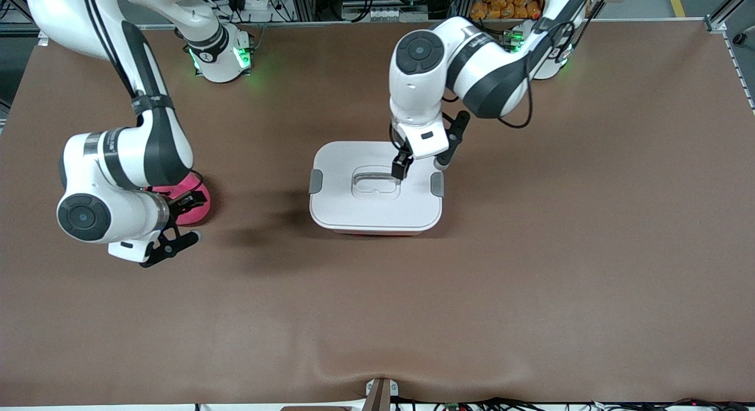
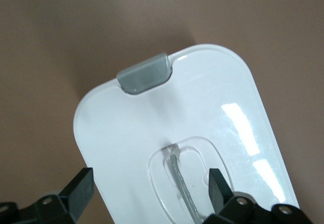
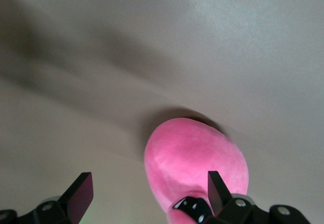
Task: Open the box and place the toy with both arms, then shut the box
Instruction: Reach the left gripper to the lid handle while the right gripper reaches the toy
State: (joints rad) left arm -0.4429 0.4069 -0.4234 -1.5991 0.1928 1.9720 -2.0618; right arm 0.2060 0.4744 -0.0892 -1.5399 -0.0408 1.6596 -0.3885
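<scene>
The box point(image 1: 376, 190) stands mid-table with its white lid point(image 2: 202, 107) on. A grey clip point(image 1: 315, 181) sits on each end, one of them close in the left wrist view point(image 2: 144, 74). My left gripper point(image 1: 424, 156) hangs open high over the lid at the left arm's end, one finger point(image 2: 218, 186) by the recessed handle point(image 2: 182, 183), the other finger point(image 2: 81, 186) off the lid's edge. The pink toy point(image 1: 194, 207) lies toward the right arm's end, partly hidden by the arm. My right gripper point(image 1: 184, 221) is open high over the toy point(image 3: 195, 158), whose dark mouth point(image 3: 192, 206) is near one finger point(image 3: 217, 188).
A brown cloth point(image 1: 531, 252) covers the whole table. Both arm bases point(image 1: 221, 57) stand along the edge farthest from the front camera, with cables and shelving past them. A small mount point(image 1: 380, 393) sits at the nearest edge.
</scene>
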